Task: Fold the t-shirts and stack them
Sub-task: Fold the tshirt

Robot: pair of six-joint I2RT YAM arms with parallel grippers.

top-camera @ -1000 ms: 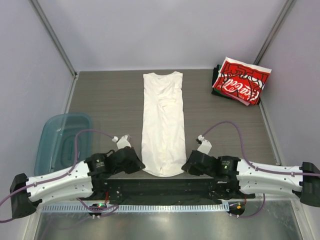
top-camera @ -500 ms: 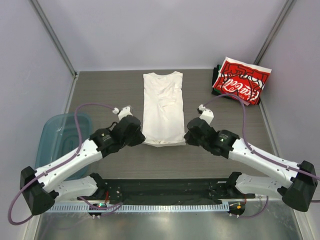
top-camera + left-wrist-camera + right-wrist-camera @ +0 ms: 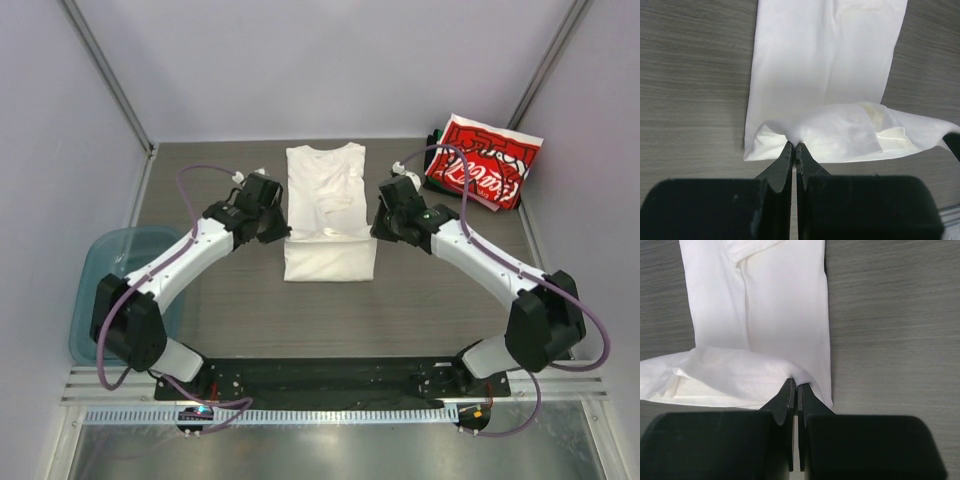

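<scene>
The white t-shirt lies folded into a long strip in the middle of the table, collar at the far end. Its near hem end is lifted and doubled back over the strip. My left gripper is shut on the hem's left corner, seen pinched in the left wrist view. My right gripper is shut on the hem's right corner, seen in the right wrist view. The stack of folded shirts, its top one red with white lettering, sits at the far right corner.
A teal plastic bin stands at the left edge of the table. Grey walls close in the table at the back and sides. The wood-grain tabletop shows in front of the shirt.
Both grippers have carried the shirt's near hem away from the table's front edge toward the collar, folding the strip over itself. The arms are now stretched far forward.
</scene>
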